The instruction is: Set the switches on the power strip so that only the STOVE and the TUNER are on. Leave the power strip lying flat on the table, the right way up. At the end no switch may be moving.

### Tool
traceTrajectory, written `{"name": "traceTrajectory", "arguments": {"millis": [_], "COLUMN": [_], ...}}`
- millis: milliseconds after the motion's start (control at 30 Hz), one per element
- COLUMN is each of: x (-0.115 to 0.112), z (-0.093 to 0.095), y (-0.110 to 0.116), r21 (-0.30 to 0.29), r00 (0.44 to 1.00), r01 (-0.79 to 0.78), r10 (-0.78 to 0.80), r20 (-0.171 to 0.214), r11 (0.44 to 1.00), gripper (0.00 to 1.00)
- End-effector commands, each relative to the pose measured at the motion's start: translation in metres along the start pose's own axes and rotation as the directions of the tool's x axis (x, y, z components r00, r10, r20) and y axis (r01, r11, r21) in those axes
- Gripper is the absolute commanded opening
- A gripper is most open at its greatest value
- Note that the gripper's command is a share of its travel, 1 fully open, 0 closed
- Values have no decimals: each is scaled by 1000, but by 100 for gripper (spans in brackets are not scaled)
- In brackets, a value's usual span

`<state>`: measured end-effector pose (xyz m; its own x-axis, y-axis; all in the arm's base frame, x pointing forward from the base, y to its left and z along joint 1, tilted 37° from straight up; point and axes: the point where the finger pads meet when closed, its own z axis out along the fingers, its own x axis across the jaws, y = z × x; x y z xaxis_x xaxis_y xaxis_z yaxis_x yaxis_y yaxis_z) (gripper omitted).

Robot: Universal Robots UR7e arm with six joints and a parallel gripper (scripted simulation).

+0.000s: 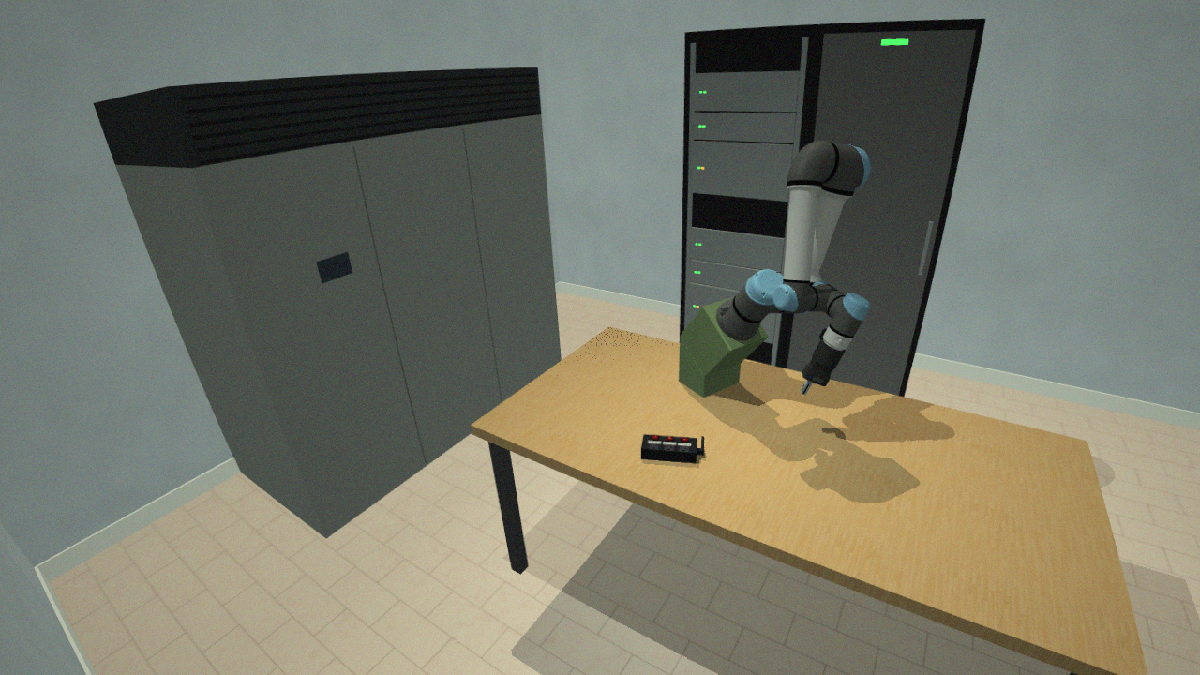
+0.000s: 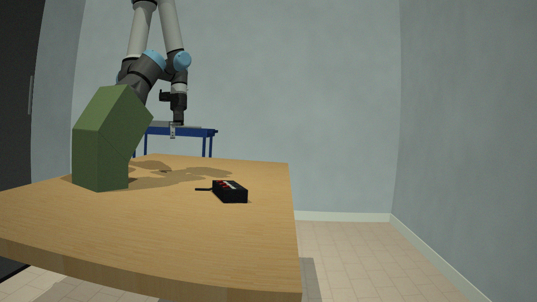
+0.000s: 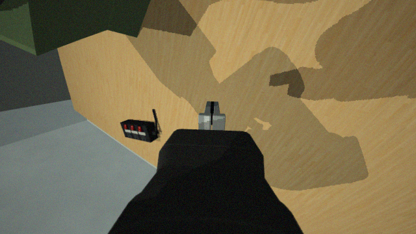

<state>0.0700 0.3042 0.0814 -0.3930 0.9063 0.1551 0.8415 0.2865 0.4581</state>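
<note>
Gripper: dark two-finger gripper (image 3: 211,114) w/ grey fingertips, fingers pressed together, nothing between them; only a thin dark seam shows in wrist view.
Gripper pos: hangs above the table, pointing down, well apart from the strip; in top view it (image 1: 807,387) is to the right of the green base, toward the far edge.
Strip: small black rectangular power strip (image 1: 670,447) lies flat, right way up, near the table's left edge; short black cable stub at one end.
Strip, other views: in exterior view (image 2: 230,190) it sits right of the base, nearer the camera; in wrist view (image 3: 139,130) it is left of the fingertips, by the table edge.
Switches: row of red rocker switches (image 2: 224,183) on top w/ a white label strip beside them; too small to read names or tell which are on.
Table: light wooden table (image 1: 965,537) w/ black legs; arm shadows fall across the middle.
Base: angled olive-green block pedestal (image 2: 105,150) at the far-left part of the table, arm rising from it.
Arm: grey-and-white arm w/ blue joint caps (image 1: 809,234), elbow up high, wrist folded down.
Bkgd: big dark grey cabinet (image 1: 336,285) at left, black server rack (image 1: 939,201) behind the arm, blue workbench (image 2: 195,131) by the far wall.
</note>
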Motion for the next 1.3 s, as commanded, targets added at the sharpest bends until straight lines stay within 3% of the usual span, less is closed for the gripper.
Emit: {"name": "traceTrajectory", "arguments": {"millis": [0, 133, 333, 500, 633, 700, 933, 1200, 1267], "x": [-5, -8, -20, -36, -54, -54, -93, -152, -152], "z": [8, 12, 29, 47, 64, 64, 93, 126, 126], "y": [7, 11, 26, 41, 55, 55, 79, 102, 102], "r21": [15, 24, 49, 63, 64, 64, 36, -41, -41], "r00": [997, 993, 959, 890, 797, 797, 538, 132, 132], "r01": [-71, -112, -274, -445, -593, -593, -833, -987, -987], "r10": [70, 111, 270, 433, 573, 573, 794, 924, 924], "r20": [21, 33, 84, 141, 192, 192, 283, 358, 358], "r11": [997, 993, 960, 893, 803, 803, 552, 157, 157], "gripper": [0, 0, 0, 0, 0, 0, 0, 0, 0]}}
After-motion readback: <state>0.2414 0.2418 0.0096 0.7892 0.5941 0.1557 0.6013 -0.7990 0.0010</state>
